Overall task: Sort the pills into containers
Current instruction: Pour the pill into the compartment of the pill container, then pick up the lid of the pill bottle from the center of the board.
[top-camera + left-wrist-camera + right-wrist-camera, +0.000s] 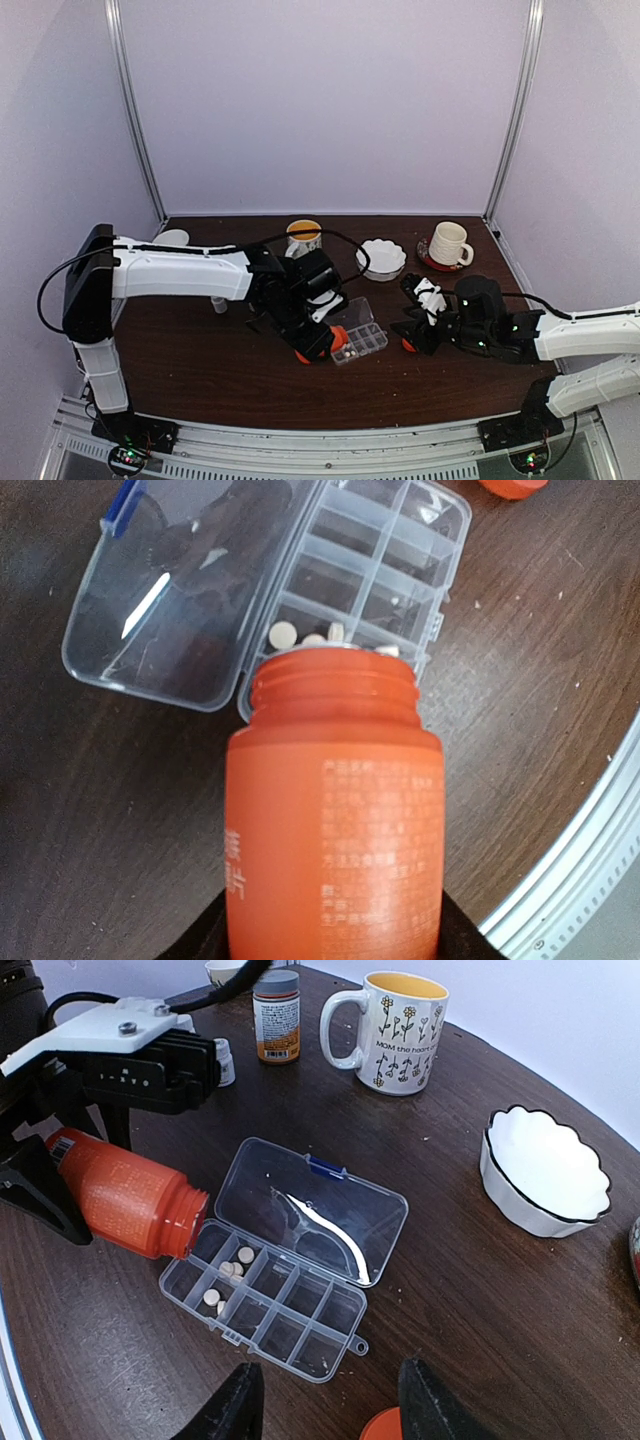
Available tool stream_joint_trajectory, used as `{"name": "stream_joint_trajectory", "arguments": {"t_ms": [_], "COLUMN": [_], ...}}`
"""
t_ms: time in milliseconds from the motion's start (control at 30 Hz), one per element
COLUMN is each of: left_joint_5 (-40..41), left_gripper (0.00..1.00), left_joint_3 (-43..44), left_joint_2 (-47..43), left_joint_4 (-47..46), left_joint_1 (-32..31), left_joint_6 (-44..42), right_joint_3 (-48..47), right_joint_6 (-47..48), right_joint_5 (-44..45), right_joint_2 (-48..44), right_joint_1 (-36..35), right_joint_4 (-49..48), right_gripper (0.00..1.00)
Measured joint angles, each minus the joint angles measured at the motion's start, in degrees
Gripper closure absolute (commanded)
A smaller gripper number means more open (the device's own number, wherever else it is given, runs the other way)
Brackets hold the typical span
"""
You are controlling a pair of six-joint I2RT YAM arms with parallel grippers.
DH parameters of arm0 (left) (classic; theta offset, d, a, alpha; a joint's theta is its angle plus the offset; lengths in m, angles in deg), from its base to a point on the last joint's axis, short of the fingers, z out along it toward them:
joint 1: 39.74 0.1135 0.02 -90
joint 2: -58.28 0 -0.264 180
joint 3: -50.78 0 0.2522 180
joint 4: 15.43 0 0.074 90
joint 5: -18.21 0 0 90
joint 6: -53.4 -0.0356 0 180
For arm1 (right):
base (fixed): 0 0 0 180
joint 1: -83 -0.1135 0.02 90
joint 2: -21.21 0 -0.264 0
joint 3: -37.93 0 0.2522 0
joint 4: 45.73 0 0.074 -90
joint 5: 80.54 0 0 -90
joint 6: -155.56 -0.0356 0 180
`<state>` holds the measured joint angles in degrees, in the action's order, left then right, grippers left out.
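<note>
clenched round the body of the orange bottle [125, 1195] with the left tool [320, 346]. tipped low and uncapped, mouth just over one end of the clear pill box [330, 1312] on the dark worktop [480, 1290], lid [320, 1210] lying open and flat. resting in the containers [275, 1320] at that end, in both rows: a few pale round pills [228, 1269], just beside the bottle mouth. released on the right tool [330, 1405], fingers half open, grasping nothing, hovering near the box, an orange cap [385, 1426] low by one finger. farther back: flowered mug [400, 1040], white scalloped bowl [505, 1192].
</note>
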<state>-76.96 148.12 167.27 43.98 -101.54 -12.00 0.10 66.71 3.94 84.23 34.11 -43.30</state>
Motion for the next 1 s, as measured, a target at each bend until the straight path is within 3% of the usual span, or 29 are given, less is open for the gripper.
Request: {"name": "stream_joint_trajectory", "arguments": {"t_ms": [200,367,700,867,1000], "left_joint_5": [0.31,2.54,2.27,0.0,-1.4], "left_gripper": [1.0,1.0,1.0,1.0,1.0], "left_joint_3": [-6.29,-12.52,-41.94,-51.65,-55.65], "left_joint_2": [-5.77,-14.43,-34.8,-43.5,-48.89], "left_joint_4": [-6.01,-16.52,-51.19,-67.1,-78.25], "left_joint_1": [-0.17,-1.51,-2.8,-2.89,-3.74], "left_joint_6": [0.13,0.07,-1.29,-4.66,-9.57], "right_joint_3": [0.0,-0.13,-20.83,-25.9,-26.64], "right_joint_6": [-0.13,-4.17,-14.88,-20.11,-23.45], "right_joint_5": [0.31,1.57,4.17,7.17,9.75], "right_joint_2": [0.0,-0.17,4.42,7.56,9.88], "right_joint_1": [0.0,0.02,0.02,0.04,0.17], "right_joint_4": [0.0,0.66,25.51,36.09,41.72], "right_gripper": [0.5,0.39,0.31,0.44,0.41]}}
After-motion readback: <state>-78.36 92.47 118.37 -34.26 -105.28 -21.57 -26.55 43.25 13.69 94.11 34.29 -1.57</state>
